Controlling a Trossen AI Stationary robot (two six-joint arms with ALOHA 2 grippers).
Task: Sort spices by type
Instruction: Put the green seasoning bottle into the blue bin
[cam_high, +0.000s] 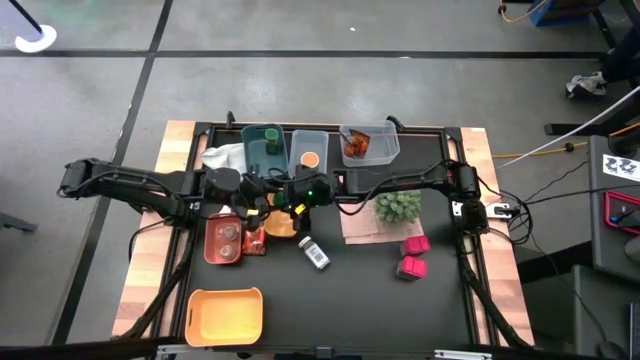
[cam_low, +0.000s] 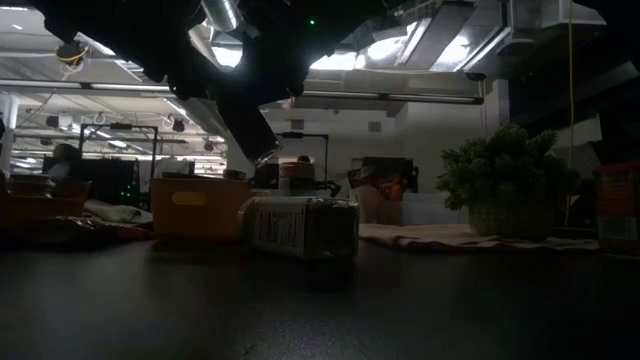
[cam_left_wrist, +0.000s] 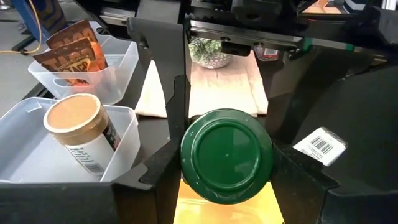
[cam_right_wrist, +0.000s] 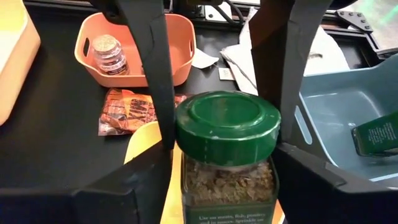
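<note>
From above, both arms meet over the middle of the bench (cam_high: 440, 300), the left end effector (cam_high: 262, 200) and right end effector (cam_high: 297, 197) close together just in front of the row of bins. A white bottle (cam_high: 314, 252) lies on the bench nearby, and two magenta boxes (cam_high: 413, 256) sit to the right, beside the plant (cam_high: 398, 206).

From bench level the bottle (cam_low: 300, 226) lies on its side; the arms overhead are too dark to read.

The left wrist shows a green-lidded jar (cam_left_wrist: 226, 155) between that arm's fingers (cam_left_wrist: 163, 174), seemingly pressed against the lid.

The right wrist shows the same jar (cam_right_wrist: 227, 155) flanked by its own fingers (cam_right_wrist: 155, 81), a sliver apart on one side.

This looks like a handover of the jar; next, one end effector must let go so the other can carry it to the teal bin (cam_high: 264, 148).
</note>
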